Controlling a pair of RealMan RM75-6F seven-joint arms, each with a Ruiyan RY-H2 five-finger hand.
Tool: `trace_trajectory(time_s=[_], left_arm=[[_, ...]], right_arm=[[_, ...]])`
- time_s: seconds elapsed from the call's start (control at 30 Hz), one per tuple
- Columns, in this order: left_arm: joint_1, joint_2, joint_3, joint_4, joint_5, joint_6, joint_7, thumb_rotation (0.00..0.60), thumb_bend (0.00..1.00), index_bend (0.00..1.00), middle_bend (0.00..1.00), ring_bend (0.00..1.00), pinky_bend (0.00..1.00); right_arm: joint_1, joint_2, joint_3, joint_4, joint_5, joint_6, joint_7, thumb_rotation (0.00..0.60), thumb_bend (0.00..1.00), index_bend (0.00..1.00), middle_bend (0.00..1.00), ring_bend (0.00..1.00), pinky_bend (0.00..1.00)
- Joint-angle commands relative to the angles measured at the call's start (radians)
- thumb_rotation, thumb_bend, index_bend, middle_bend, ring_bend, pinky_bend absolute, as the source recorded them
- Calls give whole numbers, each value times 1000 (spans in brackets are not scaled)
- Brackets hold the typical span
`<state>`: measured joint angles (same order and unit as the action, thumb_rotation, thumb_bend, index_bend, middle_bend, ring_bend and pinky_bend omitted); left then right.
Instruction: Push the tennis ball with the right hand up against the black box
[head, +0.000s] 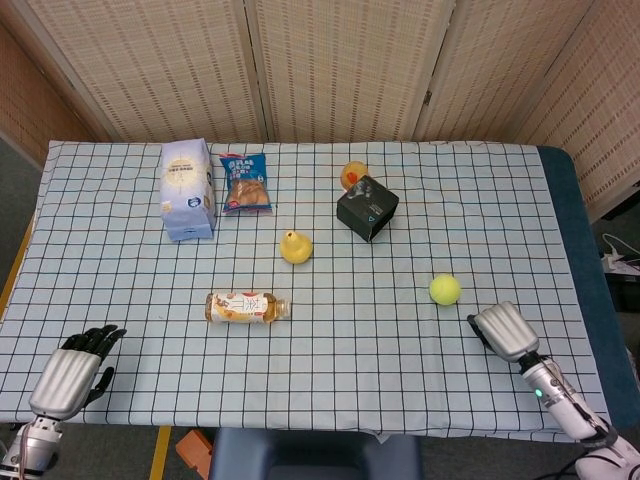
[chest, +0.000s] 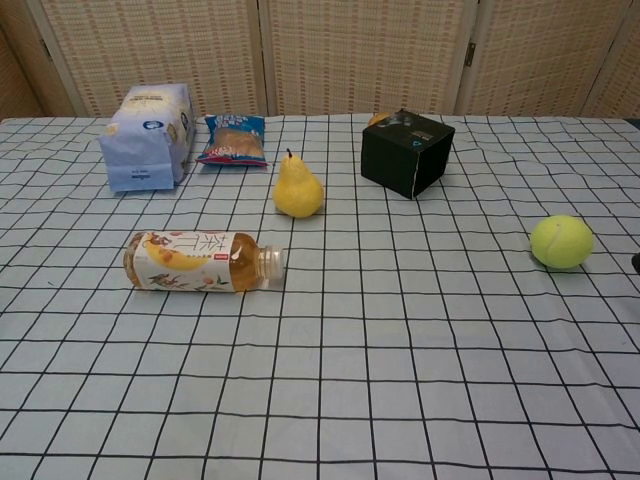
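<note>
While the right hand (head: 505, 331) (fingers curled, holding nothing) sits near the tennis ball (head: 445, 290), bare cloth separates ball from black box (head: 367, 208); pear (head: 295, 246) lies aside.

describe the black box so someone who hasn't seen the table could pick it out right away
Start at the checked tablecloth and go to the far side, a bit right of the middle, beyond the yellow pear. The black box sits there turned at an angle, with an orange fruit right behind it. It is the only dark, square-cornered thing on the table.
</note>
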<state>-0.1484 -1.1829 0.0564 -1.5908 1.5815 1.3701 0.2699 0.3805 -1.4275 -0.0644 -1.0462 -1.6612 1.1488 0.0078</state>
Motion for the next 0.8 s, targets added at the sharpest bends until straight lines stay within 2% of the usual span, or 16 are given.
trace_trajectory(time_s=[0.03,0.3,0.8], left_arm=[[-1,-1,0,0,-1,-3,2,600,465,202,177,196,302],[-2,-1,0,-1,-1,-3,4,600,465,205,178,199,303],[0,1,1,-1,3,3,-2,600,465,212,178,202,303]], right_arm=[[9,-41,-11,55,-12,1,39,600,890,1000,914,920,829],[31,-104,-23,148,-34,5,94,600,890,1000,914,920,829],[69,-203,7,280,-11,13,160,600,890,1000,914,920,829]])
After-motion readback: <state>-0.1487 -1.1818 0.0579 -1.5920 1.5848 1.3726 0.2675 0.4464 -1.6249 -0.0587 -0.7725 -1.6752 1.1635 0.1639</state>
